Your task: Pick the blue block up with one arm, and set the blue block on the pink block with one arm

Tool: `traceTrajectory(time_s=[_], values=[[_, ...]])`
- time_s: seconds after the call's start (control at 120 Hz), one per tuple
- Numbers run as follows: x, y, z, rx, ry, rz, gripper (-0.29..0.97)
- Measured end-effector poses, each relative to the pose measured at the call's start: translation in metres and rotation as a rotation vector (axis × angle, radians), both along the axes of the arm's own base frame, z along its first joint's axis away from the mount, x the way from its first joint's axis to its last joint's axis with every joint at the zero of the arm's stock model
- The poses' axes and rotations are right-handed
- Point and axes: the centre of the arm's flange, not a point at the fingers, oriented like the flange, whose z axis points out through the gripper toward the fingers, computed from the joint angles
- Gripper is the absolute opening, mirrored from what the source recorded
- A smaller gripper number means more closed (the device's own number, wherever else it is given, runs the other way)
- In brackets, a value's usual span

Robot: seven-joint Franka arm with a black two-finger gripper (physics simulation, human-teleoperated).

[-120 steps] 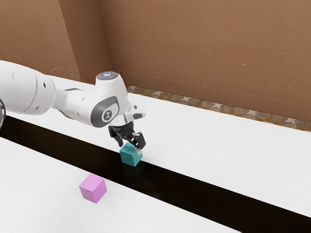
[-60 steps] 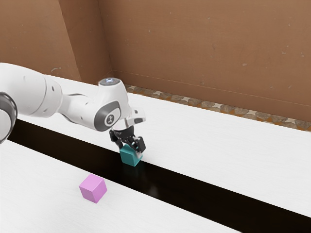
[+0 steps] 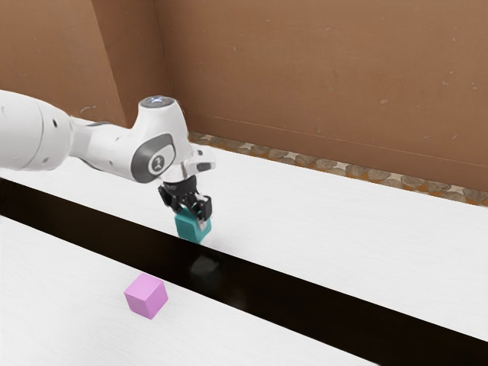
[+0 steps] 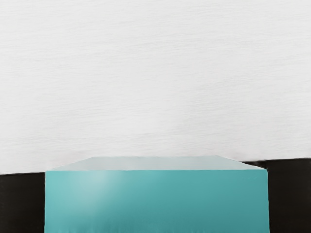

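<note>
The blue block (image 3: pixel 189 227), teal in colour, hangs above the black strip of the table, with my gripper (image 3: pixel 191 214) shut on its top part. Its shadow falls on the strip just below. In the wrist view the same blue block (image 4: pixel 155 199) looms large right under my hand, with white table surface beyond it. The pink block (image 3: pixel 146 296) rests on the near white part of the table, lower and toward the exterior view's left of the held block.
A wide black strip (image 3: pixel 305 301) runs diagonally across the white table (image 3: pixel 358 229). Brown walls (image 3: pixel 320 76) rise behind the table, with a pebbled band along their base.
My gripper closed on the blue block and lifted it off the black strip, shifting up and toward the exterior view's left. The pink block stayed put.
</note>
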Motion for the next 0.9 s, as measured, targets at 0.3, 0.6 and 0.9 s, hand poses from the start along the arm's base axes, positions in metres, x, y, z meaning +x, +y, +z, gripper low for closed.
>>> traceTrajectory(time_s=[0.3,0.6,0.9], values=[[-0.117,0.008,0.026,0.019,-0.012,0.046,0.38],[-0.177,-0.004,0.026,0.029,-0.018,0.078,0.37],[-0.206,-0.004,0.027,0.037,0.000,0.131,0.37]])
